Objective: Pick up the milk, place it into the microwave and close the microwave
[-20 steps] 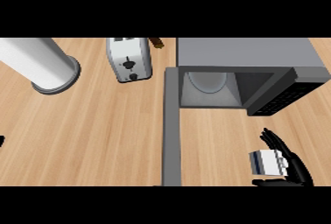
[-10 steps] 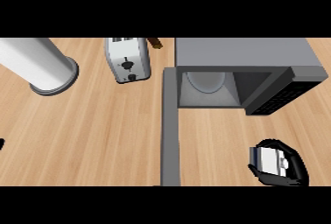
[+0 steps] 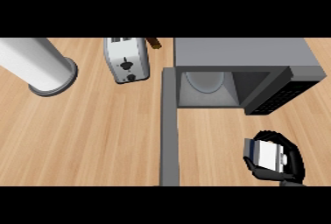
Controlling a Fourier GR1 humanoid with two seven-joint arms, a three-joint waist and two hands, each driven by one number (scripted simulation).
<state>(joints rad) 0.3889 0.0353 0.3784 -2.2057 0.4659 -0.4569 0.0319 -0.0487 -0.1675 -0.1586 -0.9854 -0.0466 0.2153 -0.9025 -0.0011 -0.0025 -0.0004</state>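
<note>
The microwave (image 3: pixel 242 61) stands at the counter's far right, door (image 3: pixel 169 131) swung open toward the viewer, edge-on. Bare wooden counter (image 3: pixel 90 131) lies between the cavity and the right hand (image 3: pixel 287 159). The right hand's fingers curl round the milk (image 3: pixel 265 153), near the lower right edge. No writing is legible. A toaster (image 3: pixel 126 59) and a grey cylinder (image 3: pixel 39 65) stand at far left.

light: bright, even | shadows: faint on counter (image 3: pixel 97 131) | glare: slight on toaster (image 3: pixel 127 59) | focus: uniform
</note>
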